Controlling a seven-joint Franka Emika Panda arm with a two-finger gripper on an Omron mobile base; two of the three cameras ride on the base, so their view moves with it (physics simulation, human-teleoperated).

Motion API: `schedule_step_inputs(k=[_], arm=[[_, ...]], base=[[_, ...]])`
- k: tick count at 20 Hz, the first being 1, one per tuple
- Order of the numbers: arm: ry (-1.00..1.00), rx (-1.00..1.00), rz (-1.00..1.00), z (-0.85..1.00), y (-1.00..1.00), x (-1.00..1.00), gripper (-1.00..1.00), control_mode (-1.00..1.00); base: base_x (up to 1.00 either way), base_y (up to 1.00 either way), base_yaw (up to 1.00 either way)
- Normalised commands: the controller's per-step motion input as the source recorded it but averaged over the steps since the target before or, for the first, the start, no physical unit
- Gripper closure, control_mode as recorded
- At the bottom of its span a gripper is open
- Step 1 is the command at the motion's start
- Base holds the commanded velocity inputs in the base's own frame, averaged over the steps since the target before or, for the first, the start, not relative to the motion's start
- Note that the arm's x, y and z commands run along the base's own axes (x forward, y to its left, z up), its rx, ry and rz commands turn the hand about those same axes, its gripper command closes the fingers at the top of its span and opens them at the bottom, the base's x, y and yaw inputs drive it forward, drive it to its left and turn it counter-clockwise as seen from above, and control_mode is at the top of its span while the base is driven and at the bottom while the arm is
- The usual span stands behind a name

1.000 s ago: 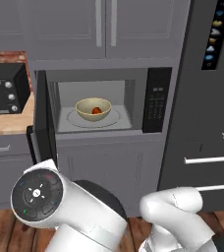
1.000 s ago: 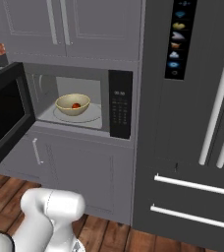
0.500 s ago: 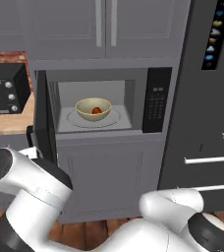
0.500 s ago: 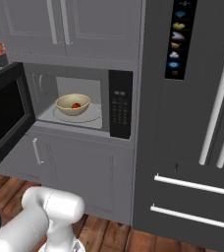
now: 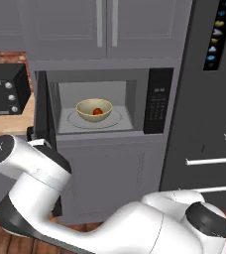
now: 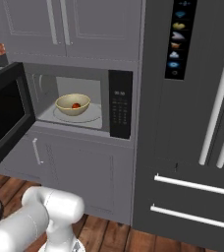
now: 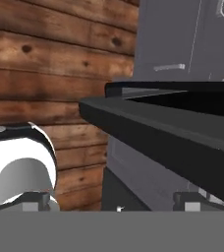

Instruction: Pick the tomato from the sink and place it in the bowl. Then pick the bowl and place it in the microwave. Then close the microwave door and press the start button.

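The tomato [image 5: 97, 111] sits in the bowl [image 5: 93, 109], and the bowl rests on the round plate inside the microwave [image 5: 105, 101], so both placing steps look done. The microwave door [image 6: 6, 115] stands wide open, swung out to the left. The tool [image 7: 116, 199] is open and empty, just beside the door's edge. Left: shutting the door and pressing the start button on the keypad [image 6: 120, 106].
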Motion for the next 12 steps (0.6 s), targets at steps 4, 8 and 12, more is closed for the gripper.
schedule_step_inputs(k=[4,8,12], arm=[[-0.07,0.01,0.0,0.0,-0.12,-0.2,-1.0,-1.0],[-0.24,-0.14,0.04,-0.01,0.75,-0.42,-1.0,-1.0],[-0.12,-0.11,0.0,-0.07,0.86,0.2,-1.0,-1.0]], base=[[0.0,0.0,0.0],[0.0,0.0,0.0],[0.0,0.0,0.0]])
